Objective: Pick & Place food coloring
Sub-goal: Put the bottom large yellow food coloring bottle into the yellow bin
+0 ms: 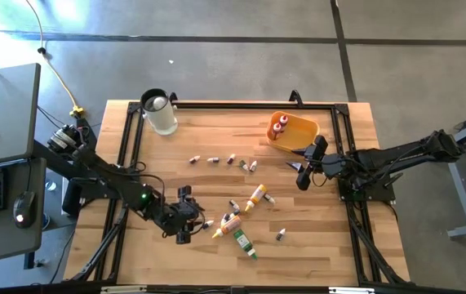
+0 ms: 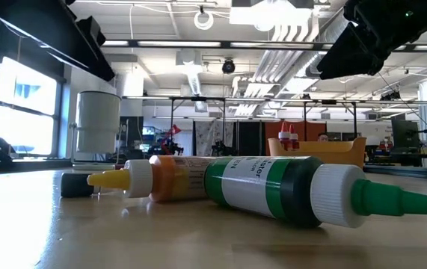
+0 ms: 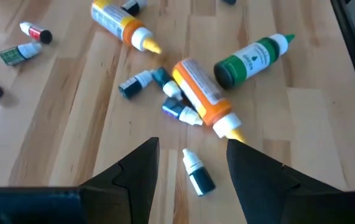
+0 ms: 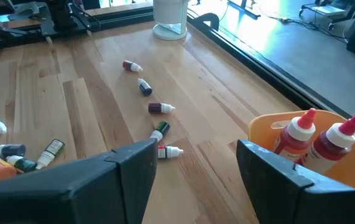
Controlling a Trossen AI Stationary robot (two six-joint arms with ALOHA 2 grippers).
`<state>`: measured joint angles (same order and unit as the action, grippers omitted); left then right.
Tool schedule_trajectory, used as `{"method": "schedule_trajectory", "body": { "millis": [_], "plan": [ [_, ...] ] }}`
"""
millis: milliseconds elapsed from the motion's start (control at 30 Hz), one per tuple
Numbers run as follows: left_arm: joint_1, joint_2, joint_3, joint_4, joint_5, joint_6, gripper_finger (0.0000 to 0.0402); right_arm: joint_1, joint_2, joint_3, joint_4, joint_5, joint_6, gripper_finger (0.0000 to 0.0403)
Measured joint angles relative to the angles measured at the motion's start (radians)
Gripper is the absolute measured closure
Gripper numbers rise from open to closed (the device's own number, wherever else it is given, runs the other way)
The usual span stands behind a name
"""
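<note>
Many small food coloring bottles and vials lie scattered on the wooden table. My left gripper [image 1: 192, 226] [image 3: 193, 146] is open and hovers over the near cluster. A tiny dark vial with a white cap [image 3: 197, 173] lies on its side between the fingers, which do not touch it. Just beyond it lie an orange bottle [image 3: 202, 96] [image 2: 176, 179] and a green bottle [image 3: 252, 59] [image 2: 295, 190]. My right gripper [image 1: 304, 173] [image 4: 196, 149] is open beside the orange-yellow tray [image 1: 298, 129] [image 4: 270, 124], where two red bottles [image 4: 317, 140] stand upright.
A white round jar [image 1: 159, 112] stands at the far left corner. A row of tiny vials [image 1: 224, 160] [image 4: 155, 109] lies mid-table, and a yellow-capped bottle [image 1: 255, 196] lies near the middle. A black frame runs around the table's edges. Bare wood shows along the near right.
</note>
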<state>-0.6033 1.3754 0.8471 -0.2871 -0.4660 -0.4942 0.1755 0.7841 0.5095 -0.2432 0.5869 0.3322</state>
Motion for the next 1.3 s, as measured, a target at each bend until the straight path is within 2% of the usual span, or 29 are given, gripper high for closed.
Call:
{"method": "schedule_trajectory", "body": {
  "millis": [400, 600, 733, 967, 1100, 1300],
  "plan": [
    [0.001, 0.000, 0.001, 0.016, -0.093, 0.020, 0.0218, 0.000, 0.000, 0.000, 0.000, 0.000, 0.000, 0.0189],
    [0.001, 0.001, 0.001, 0.065, -0.025, 0.090, 0.0218, 0.000, 0.000, 0.000, 0.000, 0.000, 0.000, 0.0189],
    [0.001, 0.001, 0.002, 0.114, -0.021, 0.101, 0.0218, 0.000, 0.000, 0.000, 0.000, 0.000, 0.000, 0.0188],
    [0.001, 0.001, 0.002, 0.105, -0.020, 0.100, 0.0218, 0.000, 0.000, 0.000, 0.000, 0.000, 0.000, 0.0187],
    [0.001, 0.001, 0.002, 0.105, -0.013, 0.054, 0.0218, 0.000, 0.000, 0.000, 0.000, 0.000, 0.000, 0.0187],
    [0.001, 0.001, 0.002, 0.105, 0.082, 0.018, 0.0218, 0.000, 0.000, 0.000, 0.000, 0.000, 0.000, 0.0187]
  ]
}}
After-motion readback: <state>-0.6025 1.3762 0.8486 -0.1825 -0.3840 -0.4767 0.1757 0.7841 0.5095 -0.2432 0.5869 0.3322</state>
